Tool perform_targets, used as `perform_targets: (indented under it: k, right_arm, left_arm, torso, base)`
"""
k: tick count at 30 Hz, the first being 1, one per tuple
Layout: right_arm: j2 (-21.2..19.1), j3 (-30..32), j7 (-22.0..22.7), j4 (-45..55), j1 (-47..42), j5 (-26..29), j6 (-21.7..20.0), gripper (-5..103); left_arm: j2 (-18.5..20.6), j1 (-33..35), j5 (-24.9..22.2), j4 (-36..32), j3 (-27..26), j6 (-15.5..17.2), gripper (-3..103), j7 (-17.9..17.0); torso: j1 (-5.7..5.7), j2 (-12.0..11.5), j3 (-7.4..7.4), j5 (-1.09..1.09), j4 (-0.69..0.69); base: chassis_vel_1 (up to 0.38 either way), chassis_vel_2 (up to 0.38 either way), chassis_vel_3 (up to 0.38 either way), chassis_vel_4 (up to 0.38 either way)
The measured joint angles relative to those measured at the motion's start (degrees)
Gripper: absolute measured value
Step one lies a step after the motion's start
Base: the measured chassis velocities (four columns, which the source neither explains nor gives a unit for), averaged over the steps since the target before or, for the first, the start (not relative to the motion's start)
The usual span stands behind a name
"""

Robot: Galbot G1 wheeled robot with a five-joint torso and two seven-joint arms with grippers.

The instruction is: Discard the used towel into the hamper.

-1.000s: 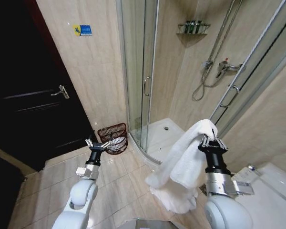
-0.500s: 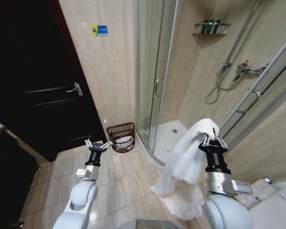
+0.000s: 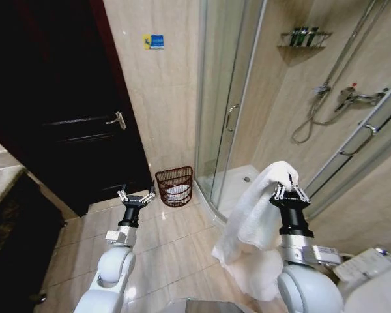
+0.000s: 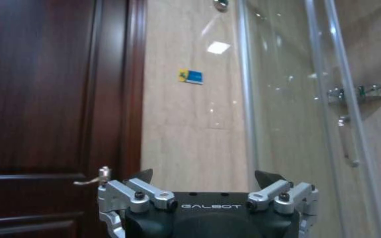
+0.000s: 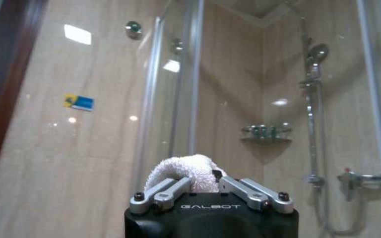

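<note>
A white towel hangs in a long fold from my right gripper, which is shut on its top end and held upright at the right. The same towel bulges between the right gripper's fingers in the right wrist view. The hamper, a small dark reddish-brown wicker basket with something white inside, stands on the floor against the wall by the shower's glass door. My left gripper is raised at the left, open and holding nothing, short of the hamper and a little to its left; its spread fingers show in the left wrist view.
A dark wooden door with a metal handle fills the left. The glass shower enclosure stands right of the hamper, with a raised curved sill. A white toilet is at the lower right. Tiled floor lies ahead.
The whole view has swung leftward, so door, hamper and shower sit farther right in the picture. Both arms hold their poses and the towel still hangs from the right gripper.
</note>
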Motion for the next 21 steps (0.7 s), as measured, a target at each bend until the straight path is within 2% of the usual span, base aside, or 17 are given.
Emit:
perform_targets:
  k: [7,9,12,21]
  right_arm:
    - [0.27,-0.26,-1.81,-1.07,0.47,0.03,1.34,3]
    - [0.17,-0.12,-1.81,-1.52,0.66,0.70,1.52,3]
    - [0.03,0.14,-1.81,-1.84,0.66,1.12,1.71,3]
    - [0.07,0.07,-2.03,-2.66,1.02,1.23,2.27,3]
  left_arm:
    - [-0.02,0.22,-0.01,0.09,-0.11,-0.37,100,0.00]
    - [-0.07,0.22,0.04,0.22,-0.07,-0.55,100,-0.01]
    - [-0.09,0.20,0.13,0.42,-0.06,-0.72,100,-0.01]
    - [-0.11,0.15,0.30,0.79,-0.05,-1.26,100,0.02]
  torso:
    - [-0.01,0.00,0.00,0.00,0.01]
    - [-0.02,0.01,-0.01,-0.07,-0.01]
    - [-0.02,0.01,-0.01,-0.01,0.02]
    - [0.00,0.00,0.00,0.02,-0.02]
  base:
    - [0.268,0.264,-0.273,-0.264]
    - [0.171,0.121,-0.184,-0.160]
    - [0.133,0.064,-0.088,-0.117]
    - [-0.072,-0.032,0.047,0.033]
